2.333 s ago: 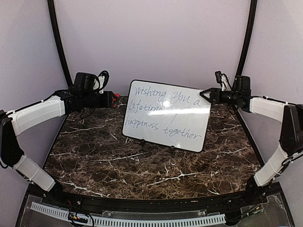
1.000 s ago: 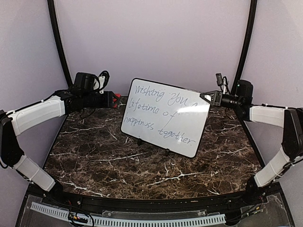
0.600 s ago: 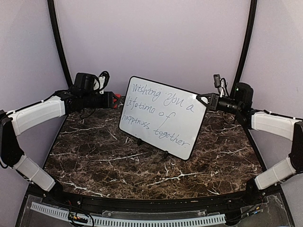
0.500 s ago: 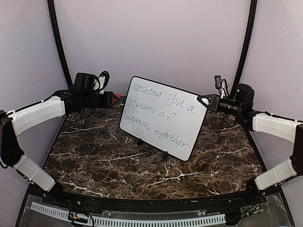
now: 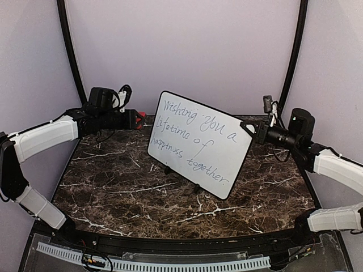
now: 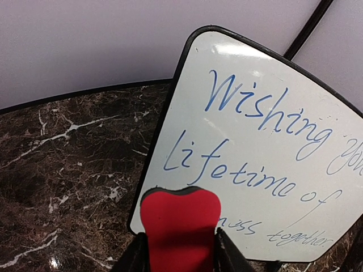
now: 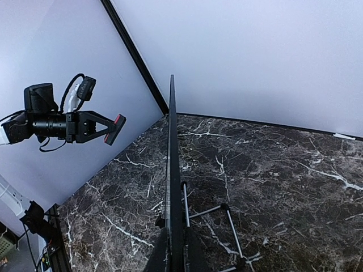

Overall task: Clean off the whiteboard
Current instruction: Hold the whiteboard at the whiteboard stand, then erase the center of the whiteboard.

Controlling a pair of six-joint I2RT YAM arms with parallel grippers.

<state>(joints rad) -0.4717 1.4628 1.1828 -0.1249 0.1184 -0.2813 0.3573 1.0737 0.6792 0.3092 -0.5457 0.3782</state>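
Right gripper [image 5: 248, 130]: closed on the right edge of the whiteboard [image 5: 198, 144], one finger on each face, near the upper right corner. The right wrist view shows the board edge-on, running straight out from between the fingers.

Whiteboard: large flat glossy white rectangle, rounded corners, thin black edge. It stands mid-table toward the rear, propped on a thin silver wire stand [image 7: 218, 218] and leaning back, with its right end swung nearer the arms than its left. Blue handwriting covers most of the face in three slanted lines: "Wishing you a / lifetime of / happiness together."

Left gripper [image 5: 136, 119]: clamped on a small red eraser block [image 6: 180, 218], black fingers [image 6: 138, 256] on both sides. The eraser hangs near the board's upper left corner, facing the writing, not touching it.

Surroundings: dark brown marble-pattern table [image 5: 113, 175] with white veins and a polished sheen. Plain pale lilac wall [image 5: 181, 45] behind, matte. Two curved black poles [image 5: 67, 51] rise at the rear corners. The wire stand's legs spread on the table behind the board.
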